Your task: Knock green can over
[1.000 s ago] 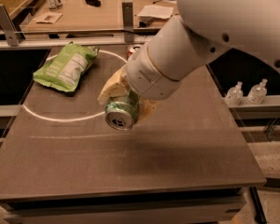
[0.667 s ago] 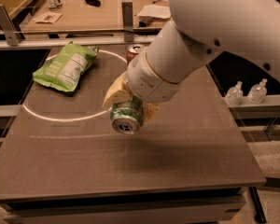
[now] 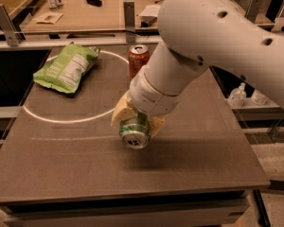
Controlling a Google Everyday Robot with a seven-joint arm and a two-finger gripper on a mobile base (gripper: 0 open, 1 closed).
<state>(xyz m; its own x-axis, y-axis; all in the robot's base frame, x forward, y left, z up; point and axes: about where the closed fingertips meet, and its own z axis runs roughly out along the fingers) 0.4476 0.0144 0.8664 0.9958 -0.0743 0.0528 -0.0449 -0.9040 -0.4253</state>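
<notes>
The green can [image 3: 134, 134] is held tipped on its side over the middle of the table, its silver top with pull tab facing the camera. My gripper [image 3: 136, 122] comes down from the large white arm [image 3: 199, 46]. Its yellowish fingers [image 3: 119, 116] sit on both sides of the can, closed around its body. A shadow lies on the table just under the can; I cannot tell whether the can touches the surface.
An orange-red soda can [image 3: 138, 59] stands upright behind the gripper. A flat light-green chip bag [image 3: 66, 68] lies at the back left, inside a white circle line [image 3: 61, 119] on the brown table [image 3: 61, 169]. Metal rails and another table stand behind.
The gripper and the green can have moved toward the front and slightly right. The orange-red can behind the arm now shows in full.
</notes>
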